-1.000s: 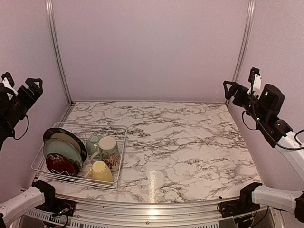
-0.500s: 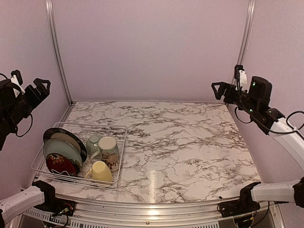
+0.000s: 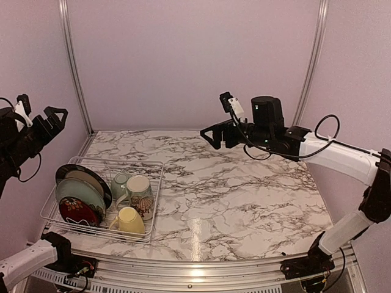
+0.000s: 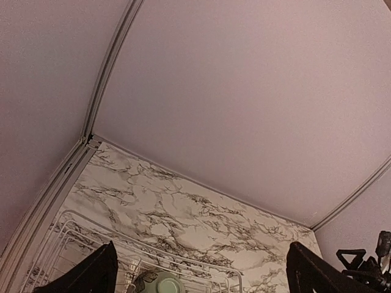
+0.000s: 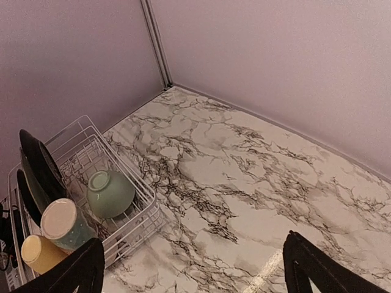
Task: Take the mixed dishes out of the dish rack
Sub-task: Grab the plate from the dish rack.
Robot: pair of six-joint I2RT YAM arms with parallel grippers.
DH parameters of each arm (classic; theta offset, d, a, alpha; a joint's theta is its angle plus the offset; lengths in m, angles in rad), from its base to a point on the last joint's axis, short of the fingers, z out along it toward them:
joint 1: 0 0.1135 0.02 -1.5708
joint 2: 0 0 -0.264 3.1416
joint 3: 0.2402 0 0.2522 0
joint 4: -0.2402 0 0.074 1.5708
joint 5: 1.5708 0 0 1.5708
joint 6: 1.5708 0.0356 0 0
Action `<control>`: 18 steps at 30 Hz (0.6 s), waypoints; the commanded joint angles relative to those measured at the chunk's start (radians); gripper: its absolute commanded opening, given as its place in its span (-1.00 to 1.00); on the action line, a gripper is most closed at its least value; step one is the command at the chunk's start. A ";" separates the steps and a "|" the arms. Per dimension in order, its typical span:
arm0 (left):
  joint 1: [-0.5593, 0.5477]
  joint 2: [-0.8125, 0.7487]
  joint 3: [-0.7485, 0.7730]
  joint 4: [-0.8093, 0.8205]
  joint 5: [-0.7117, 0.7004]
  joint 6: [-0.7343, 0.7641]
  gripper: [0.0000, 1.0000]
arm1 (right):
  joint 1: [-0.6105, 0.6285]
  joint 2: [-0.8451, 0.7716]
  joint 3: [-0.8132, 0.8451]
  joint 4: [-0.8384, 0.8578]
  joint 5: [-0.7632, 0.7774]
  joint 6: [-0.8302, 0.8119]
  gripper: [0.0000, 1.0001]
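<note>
The white wire dish rack (image 3: 156, 186) sits at the table's near left. It holds the black-rimmed cream plate (image 3: 82, 176), the pale green plate (image 3: 77, 191) and the dark red patterned plate (image 3: 77, 212), all on edge. Beside them are the small pale green bowl (image 3: 119, 182), the cream floral mug (image 3: 140, 195) and the pale yellow mug (image 3: 129, 221). My left gripper (image 3: 40, 108) is open and empty, high above the rack's left side. My right gripper (image 3: 214, 125) is open and empty, high over the table's back middle. The right wrist view shows the rack (image 5: 144, 196), bowl (image 5: 110, 193) and floral mug (image 5: 63, 223).
Pink walls with metal corner posts (image 3: 72, 67) close in the marble table (image 3: 244, 195) at the back and sides. The left wrist view shows the rack's far rim (image 4: 183, 264), the bowl (image 4: 160, 284) and the right gripper (image 4: 365, 268) at the far right.
My right arm has swung left from the right wall to above the table's back middle, still open. My left gripper has shifted slightly right. The dishes have not moved.
</note>
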 commanded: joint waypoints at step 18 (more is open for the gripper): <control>0.005 0.111 0.096 -0.496 -0.010 -0.039 0.86 | 0.336 0.487 0.453 0.013 0.031 -0.122 0.85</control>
